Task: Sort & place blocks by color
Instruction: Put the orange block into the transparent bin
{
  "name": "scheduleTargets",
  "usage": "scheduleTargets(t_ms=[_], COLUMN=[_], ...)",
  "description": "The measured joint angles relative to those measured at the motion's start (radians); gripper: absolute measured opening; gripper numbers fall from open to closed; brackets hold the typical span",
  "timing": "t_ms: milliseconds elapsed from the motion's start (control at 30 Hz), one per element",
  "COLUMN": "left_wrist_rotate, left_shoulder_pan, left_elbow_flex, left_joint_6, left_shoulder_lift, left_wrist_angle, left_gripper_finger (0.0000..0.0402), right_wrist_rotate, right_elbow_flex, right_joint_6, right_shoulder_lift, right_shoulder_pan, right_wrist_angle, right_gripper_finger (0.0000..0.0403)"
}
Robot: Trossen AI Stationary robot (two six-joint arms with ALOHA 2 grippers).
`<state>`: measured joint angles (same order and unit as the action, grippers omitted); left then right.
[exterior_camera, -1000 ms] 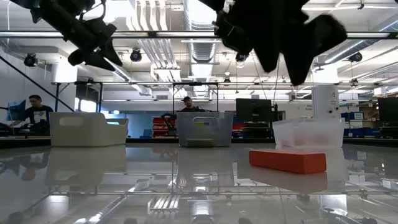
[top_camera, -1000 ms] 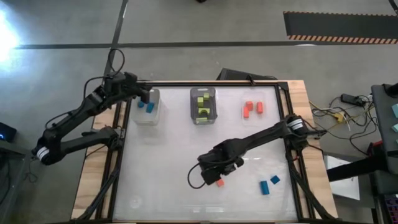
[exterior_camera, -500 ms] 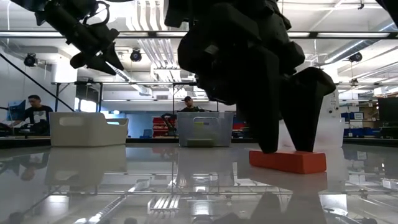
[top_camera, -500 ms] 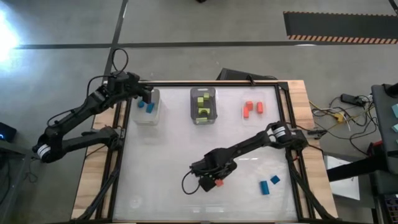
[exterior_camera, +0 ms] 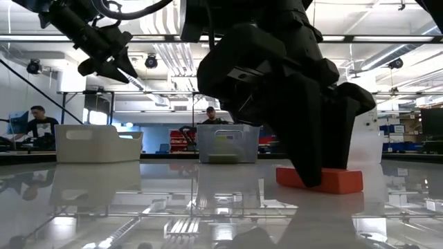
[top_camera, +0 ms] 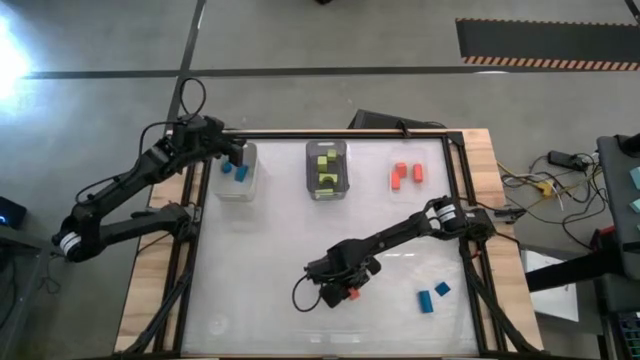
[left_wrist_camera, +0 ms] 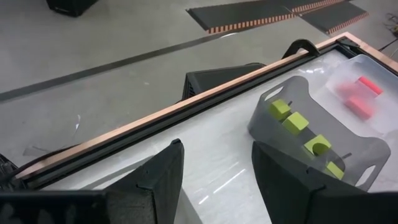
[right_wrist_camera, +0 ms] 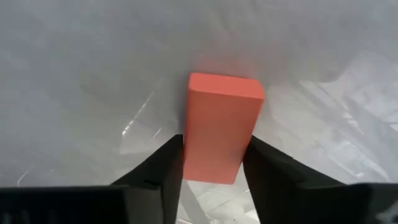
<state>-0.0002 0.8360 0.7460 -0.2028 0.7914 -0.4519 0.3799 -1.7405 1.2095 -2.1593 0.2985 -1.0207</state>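
**Right end effector closes around an orange-red block**

The right end effector (right_wrist_camera: 213, 163) is low on the desk (top_camera: 260, 250), near its middle front. Its two fingers (right_wrist_camera: 163, 163) stand on both sides of the orange-red block (right_wrist_camera: 221, 127), which lies flat on the desk; they seem to touch its long sides, grasping it. The left end effector (left_wrist_camera: 214, 171) hovers above the bin with blue blocks (top_camera: 233, 169) at the far left; its fingers are spread and hold nothing. Green blocks (top_camera: 325, 167) lie in the middle bin, other orange-red blocks (top_camera: 407, 175) in the right bin. Two blue blocks (top_camera: 433, 295) lie on the desk near the right front.
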Motion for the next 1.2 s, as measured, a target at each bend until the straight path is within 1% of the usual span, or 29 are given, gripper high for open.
scheduleTargets(t_ms=[100,333,533,633,733,800,900,967,1067,1200], left_wrist_rotate=[0.0,0.0,0.003,0.008,0.024,0.03,0.037,0.047,0.059,0.078], left_shoulder_pan=[0.0,0.0,0.0,0.0,0.0,-0.001,-0.001,-0.001,-0.002,-0.008], left_elbow_flex=[0.0,0.0,0.0,0.0,0.0,0.0,0.0,0.0,0.0,0.0], left_joint_6=[0.0,-0.001,-0.014,-0.052,-0.058,-0.089,-0.132,-0.135,-0.184,-0.239], left_shoulder_lift=[0.0,-0.002,-0.013,-0.024,-0.04,-0.05,-0.065,-0.077,-0.094,-0.12], left_wrist_angle=[0.0,0.0,0.0,0.002,0.002,0.005,0.005,0.005,0.015,0.07], left_gripper_finger=[0.0173,0.0173,0.0173,0.0173,0.0173,0.0173,0.0173,0.0173,0.0173,0.0173], right_wrist_rotate=[0.002,-0.007,-0.021,-0.056,-0.081,-0.098,-0.131,-0.157,-0.195,-0.241], right_elbow_flex=[0.0,0.002,0.002,0.002,0.002,0.002,0.003,0.005,0.013,0.032], right_joint_6=[-0.019,-0.072,-0.114,-0.157,-0.21,-0.251,-0.337,-0.423,-0.591,-0.848], right_shoulder_lift=[0.001,0.042,0.135,0.198,0.264,0.303,0.361,0.395,0.436,0.481], right_shoulder_pan=[-0.005,-0.048,-0.112,-0.151,-0.197,-0.232,-0.296,-0.344,-0.417,-0.516], right_wrist_angle=[-0.003,-0.046,-0.096,-0.126,-0.195,-0.25,-0.328,-0.364,-0.397,-0.431], right_gripper_finger=[0.0121,0.0119,0.0119,0.0119,0.0119,0.0119,0.0119,0.0119,0.0119,0.0119])
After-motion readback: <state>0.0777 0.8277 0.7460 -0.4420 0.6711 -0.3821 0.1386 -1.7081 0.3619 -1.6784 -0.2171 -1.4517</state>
